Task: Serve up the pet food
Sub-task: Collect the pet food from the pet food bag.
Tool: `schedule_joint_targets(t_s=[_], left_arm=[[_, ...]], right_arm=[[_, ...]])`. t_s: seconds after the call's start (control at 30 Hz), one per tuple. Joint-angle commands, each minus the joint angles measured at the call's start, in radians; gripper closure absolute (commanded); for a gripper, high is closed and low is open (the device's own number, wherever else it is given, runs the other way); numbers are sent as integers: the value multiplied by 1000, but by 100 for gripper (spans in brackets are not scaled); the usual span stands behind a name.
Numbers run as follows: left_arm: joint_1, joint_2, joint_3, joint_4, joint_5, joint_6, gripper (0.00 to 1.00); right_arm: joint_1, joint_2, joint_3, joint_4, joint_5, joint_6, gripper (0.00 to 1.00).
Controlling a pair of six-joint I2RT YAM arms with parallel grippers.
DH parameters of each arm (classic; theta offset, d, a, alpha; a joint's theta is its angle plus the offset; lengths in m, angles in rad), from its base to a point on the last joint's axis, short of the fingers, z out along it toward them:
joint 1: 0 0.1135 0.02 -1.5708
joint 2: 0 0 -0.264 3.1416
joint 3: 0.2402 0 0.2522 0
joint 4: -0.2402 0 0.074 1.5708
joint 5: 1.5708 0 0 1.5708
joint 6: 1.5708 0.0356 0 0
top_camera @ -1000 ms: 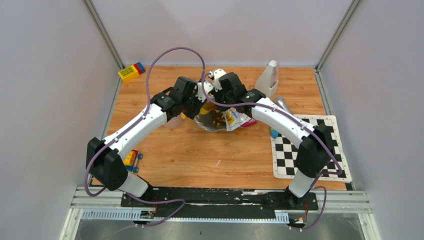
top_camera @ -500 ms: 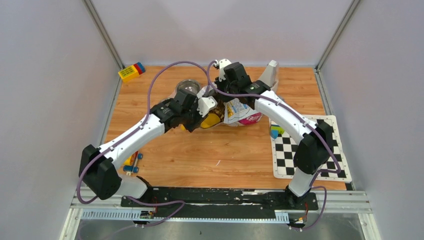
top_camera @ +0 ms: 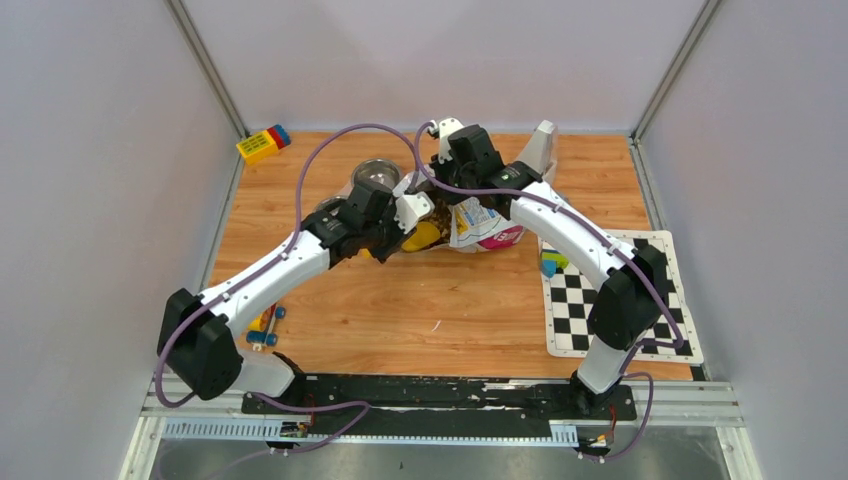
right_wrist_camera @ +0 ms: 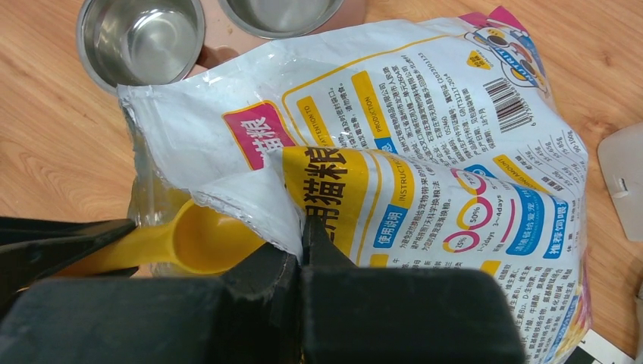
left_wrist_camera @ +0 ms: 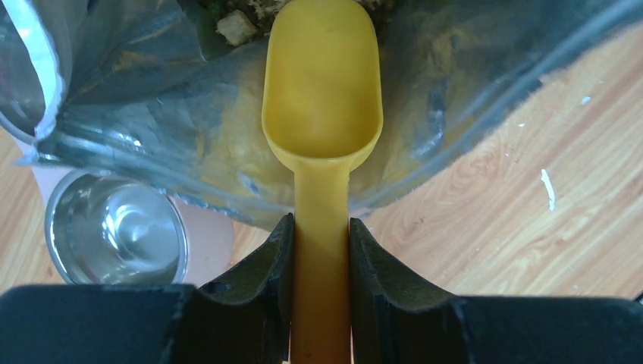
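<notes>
The yellow-and-white pet food bag (top_camera: 480, 222) lies at the table's middle back, its mouth facing left; it also shows in the right wrist view (right_wrist_camera: 425, 152). My right gripper (right_wrist_camera: 303, 231) is shut on the bag's upper mouth edge and holds it open. My left gripper (left_wrist_camera: 321, 235) is shut on the handle of the yellow scoop (left_wrist_camera: 322, 91), whose empty cup sits inside the silver-lined mouth (left_wrist_camera: 152, 91). A few brown kibble pieces (left_wrist_camera: 235, 23) show at the scoop's tip. The pink double steel bowl (top_camera: 372, 178) stands just left of the bag, and its cups (right_wrist_camera: 140, 34) are empty.
A checkered mat (top_camera: 610, 295) lies at the right with a small blue-green block (top_camera: 549, 264) at its edge. A white wedge object (top_camera: 538, 152) stands behind the bag. Toy bricks (top_camera: 262, 143) sit at the back left, and a toy car (top_camera: 262, 322) near my left arm.
Over the last second the right gripper lifted the bag's edge back and up, and the left arm moved toward the front, uncovering the bowl. Since half a second ago almost nothing has moved.
</notes>
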Motion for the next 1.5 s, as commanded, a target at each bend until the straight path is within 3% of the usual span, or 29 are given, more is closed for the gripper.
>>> schedule_joint_targets(t_s=[0.0,0.3,0.53,0.93,1.47], left_arm=[[1,53,17,60,-80,-22,100],[-1,149,29,126,-125,-72,100],[-1,158,-48,295,-153,-84,100],[-1,190,-59,441,-103,-109,100],[23,102,-35,463,-1,-123,100]], right_arm=[[-5,-65,9,78,-50,31,100],[-6,-34,30,66,-60,55,100],[-5,-46,13,66,-45,46,100],[-16,-60,-20,75,-37,46,100],[-44,-95,-57,93,-34,37,100]])
